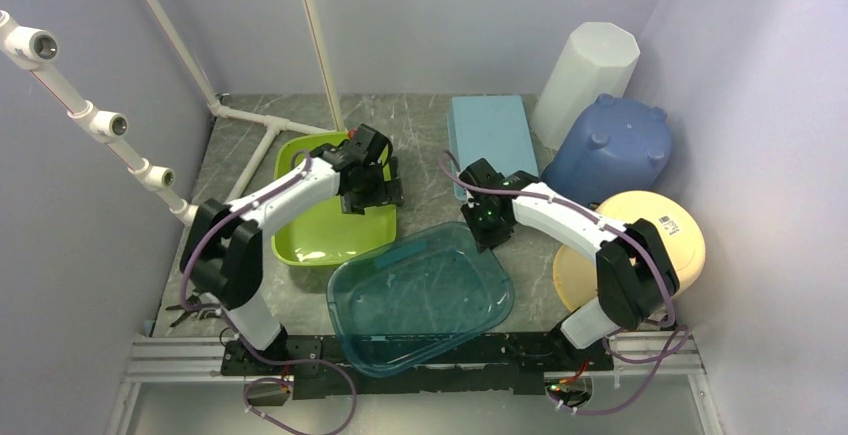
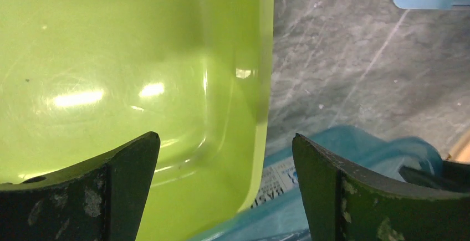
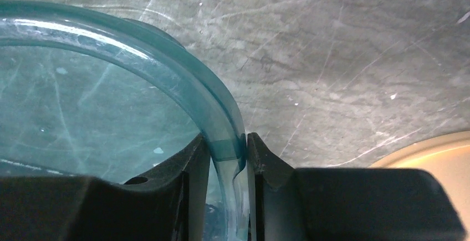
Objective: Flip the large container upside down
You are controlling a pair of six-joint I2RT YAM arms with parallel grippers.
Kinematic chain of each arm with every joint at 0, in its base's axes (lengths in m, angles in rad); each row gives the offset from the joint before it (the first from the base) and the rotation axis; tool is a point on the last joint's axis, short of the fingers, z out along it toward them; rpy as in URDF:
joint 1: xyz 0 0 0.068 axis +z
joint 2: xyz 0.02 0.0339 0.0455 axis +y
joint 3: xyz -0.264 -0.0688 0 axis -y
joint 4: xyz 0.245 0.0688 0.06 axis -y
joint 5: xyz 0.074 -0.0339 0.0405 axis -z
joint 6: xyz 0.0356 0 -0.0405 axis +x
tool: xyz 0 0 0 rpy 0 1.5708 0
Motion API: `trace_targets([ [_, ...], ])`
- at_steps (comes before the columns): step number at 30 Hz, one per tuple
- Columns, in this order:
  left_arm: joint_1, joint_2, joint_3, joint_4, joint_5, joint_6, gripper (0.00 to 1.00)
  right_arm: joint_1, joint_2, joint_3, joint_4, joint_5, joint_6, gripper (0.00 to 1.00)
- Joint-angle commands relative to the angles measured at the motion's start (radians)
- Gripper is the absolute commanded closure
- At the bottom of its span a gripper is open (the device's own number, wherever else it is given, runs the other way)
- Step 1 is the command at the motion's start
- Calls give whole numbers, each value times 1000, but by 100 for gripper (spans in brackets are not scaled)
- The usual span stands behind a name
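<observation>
We are showing the large teal container (image 1: pixel 420 295) sitting open side up just right of the green tub (image 1: pixel 330 230), touching that tub's near right corner. Our right gripper (image 3: pixel 228 144) is pinching the container's rim between both fingers, at the corner turned away from the green tub. Our left gripper (image 2: pixel 226 147) is hanging spread wide above the green tub's right wall.

Large container (image 3: pixel 166 75) of clear, shiny teal plastic between the dark matt right fingers (image 3: pixel 271 169), smooth glossy green plastic tub (image 2: pixel 111 86) beyond the scuffed left fingers (image 2: pixel 116 191), grey scratched stone-look tabletop (image 3: pixel 343 58)
</observation>
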Motion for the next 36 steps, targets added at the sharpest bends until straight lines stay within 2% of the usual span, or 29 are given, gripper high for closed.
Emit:
trace_targets([
  [1,5,57,111,-8,-54,49,5,17,-74,-34,42,-69,51,76],
  [6,33,146,133,-60,-158,76,5,38,-117,-47,48,-106,67,79],
  [13,78,206,78,-101,-243,123,6,64,-140,-42,59,-143,90,78],
  [27,197,103,-44,-138,-328,169,7,81,-132,-74,47,-116,80,76],
  [31,213,54,-77,-127,-329,175,7,80,-132,-73,39,-49,113,71],
  [33,213,33,-71,-125,-301,188,7,79,-121,-73,54,-46,130,64],
  [36,213,-7,-39,-121,-226,224,9,78,-95,-90,107,-71,135,57],
])
